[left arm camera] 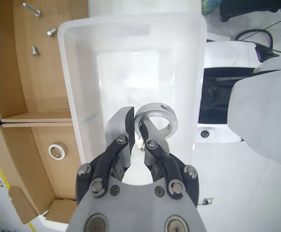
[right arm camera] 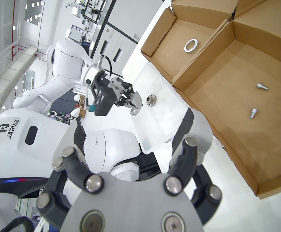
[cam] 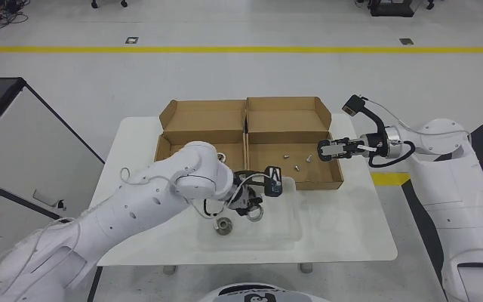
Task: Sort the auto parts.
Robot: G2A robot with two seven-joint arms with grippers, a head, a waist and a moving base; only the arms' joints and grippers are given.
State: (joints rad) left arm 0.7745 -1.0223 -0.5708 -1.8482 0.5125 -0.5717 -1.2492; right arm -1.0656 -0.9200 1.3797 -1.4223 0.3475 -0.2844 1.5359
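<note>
Bin for rings at far left: left cardboard box [cam: 200, 132], one white-lined ring [left arm camera: 58, 151] flat on its floor, evidently the place for ring-shaped parts. Next, clear plastic tray [left arm camera: 131, 19] just in front of both boxes, serving as the unsorted supply; flanged hub [cam: 223, 225] lying at its left end, not yet picked. Just right of the hub, left gripper [left arm camera: 136, 123] above the tray, clamped on a metal shaft collar [left arm camera: 155, 118]: one finger inside the bore, the other outside, pinching the wall. Probably chosen for a firm hold on a round part. Collar tilted, set-screw holes visible, held clear of the tray floor as far as can be told. Judged step: carrying the collar to the left box, beside the other ring. Further right, right cardboard box [right arm camera: 219, 105] with three bolts [cam: 299, 167] loose on its floor, well apart from the ring; fasteners thus kept separate. At far right, right gripper [right arm camera: 132, 126] over the right-hand end of that box, fingers spread wide, nothing between them; apparently waiting clear of the tray.
</note>
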